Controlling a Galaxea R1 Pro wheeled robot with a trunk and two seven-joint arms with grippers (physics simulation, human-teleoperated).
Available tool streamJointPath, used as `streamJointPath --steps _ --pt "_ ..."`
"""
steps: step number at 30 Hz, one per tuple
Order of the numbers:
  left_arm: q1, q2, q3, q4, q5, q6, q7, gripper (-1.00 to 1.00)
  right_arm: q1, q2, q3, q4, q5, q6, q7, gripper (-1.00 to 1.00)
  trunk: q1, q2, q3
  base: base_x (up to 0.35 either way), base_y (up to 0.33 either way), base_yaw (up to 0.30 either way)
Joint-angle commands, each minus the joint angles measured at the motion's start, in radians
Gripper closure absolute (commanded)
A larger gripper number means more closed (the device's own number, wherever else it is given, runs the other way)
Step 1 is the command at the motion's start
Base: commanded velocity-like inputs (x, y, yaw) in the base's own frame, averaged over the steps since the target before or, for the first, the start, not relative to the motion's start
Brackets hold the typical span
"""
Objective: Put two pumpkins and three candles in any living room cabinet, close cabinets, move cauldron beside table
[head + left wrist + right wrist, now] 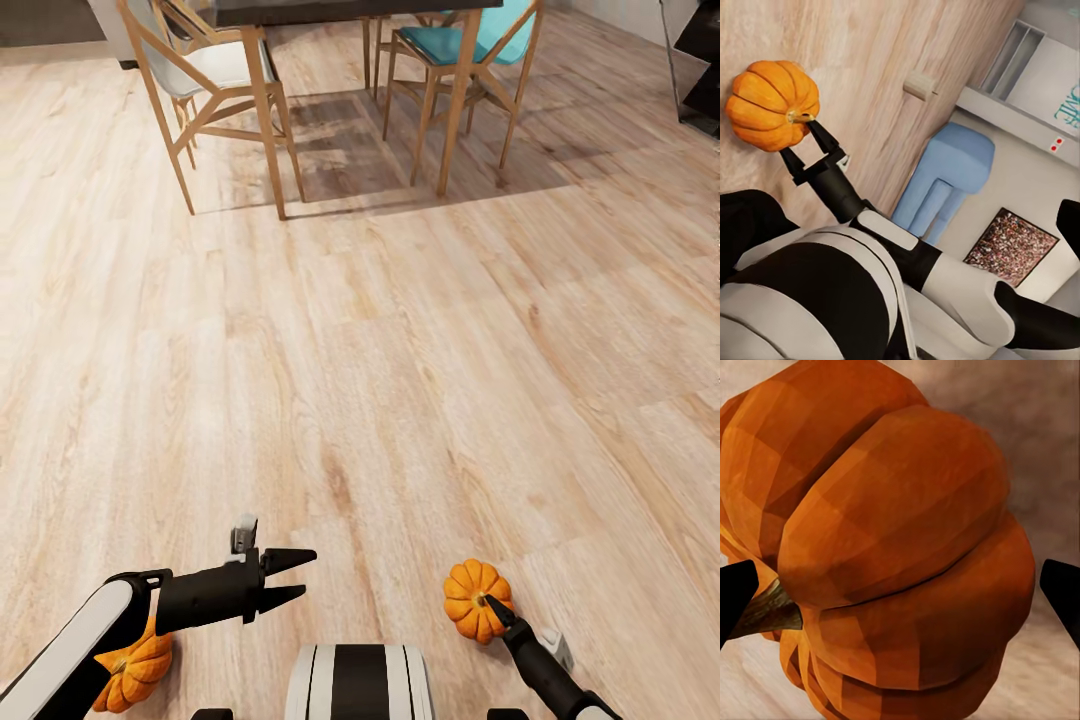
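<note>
One orange pumpkin point(477, 598) sits low at my right on the wood floor. My right gripper point(487, 607) reaches down to it. In the right wrist view the pumpkin point(900, 547) lies between the fingertips point(735, 600), which stand wide apart, and a sliver of floor shows beside one of them. From the left wrist view the same pumpkin point(769, 105) sits at the tips of the right gripper point(800, 140). A second pumpkin point(135, 668) lies under my left forearm. My left gripper point(308, 572) hangs open and empty. A beige candle point(919, 85) lies on the floor beyond.
A dining table leg point(262, 110) stands ahead, with a white-seated chair point(205, 70) and a teal-seated chair point(462, 45). Open plank floor stretches between them and me. A blue sofa point(949, 176), a speckled wall picture and a white shelf unit point(1035, 64) lie to my side.
</note>
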Motion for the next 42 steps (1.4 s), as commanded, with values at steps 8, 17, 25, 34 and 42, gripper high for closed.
streamJointPath --steps 8,17,25,34,42 --pt "0.000 0.000 -0.001 0.000 0.005 0.001 0.003 -1.00 0.000 -0.002 0.008 -0.003 -0.010 0.013 0.014 1.00 -0.004 0.002 0.031 0.000 0.000 0.000" --pt "0.000 -0.001 -0.003 0.000 0.004 0.001 0.004 -1.00 0.000 -0.002 0.015 -0.002 -0.010 0.009 0.036 1.00 -0.008 0.004 0.065 0.000 0.000 0.000" --pt "0.000 -0.001 -0.003 0.000 0.003 0.000 0.005 -1.00 0.000 -0.002 0.063 -0.002 -0.010 0.001 0.055 1.00 -0.011 0.006 0.096 0.000 0.000 0.000" --pt "0.000 -0.003 -0.006 0.000 0.003 -0.001 0.005 -1.00 0.000 -0.003 0.065 -0.002 -0.011 -0.033 0.049 1.00 -0.015 0.008 0.131 0.000 0.000 0.000" --pt "0.000 -0.002 -0.006 0.000 0.003 -0.002 0.006 -1.00 0.000 -0.003 0.066 -0.001 -0.013 -0.036 0.049 1.00 -0.019 0.010 0.162 0.000 0.000 0.000"
